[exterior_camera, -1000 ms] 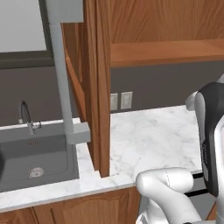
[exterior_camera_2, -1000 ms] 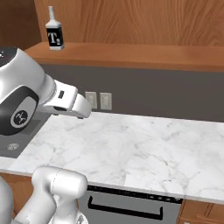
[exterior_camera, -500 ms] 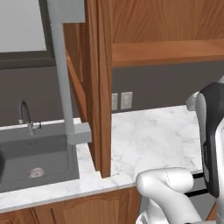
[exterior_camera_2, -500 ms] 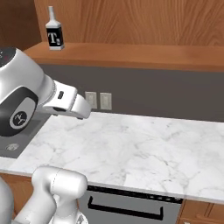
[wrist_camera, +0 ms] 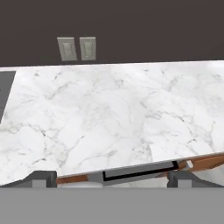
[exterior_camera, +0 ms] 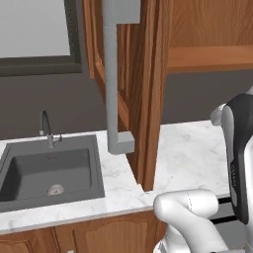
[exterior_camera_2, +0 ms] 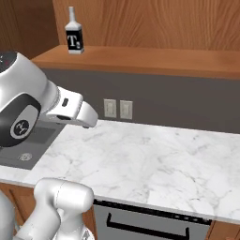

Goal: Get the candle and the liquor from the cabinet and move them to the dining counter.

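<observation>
One liquor (exterior_camera_2: 74, 37) near the shelf's edge (jaws spread wide, holding nothing).

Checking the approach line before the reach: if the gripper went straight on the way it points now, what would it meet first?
Probably the marble worktop. The hand view looks down across it from the open gripper, with the dark wall and its two outlets beyond. The liquor stands higher, on the cabinet shelf, off that line.

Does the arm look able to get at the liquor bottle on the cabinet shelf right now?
Probably yes. The liquor stands upright near the shelf's front edge, the cabinet is open, and nothing stands in front of it. The jaws are open but aimed down at the marble worktop, so the arm must lift.
</observation>
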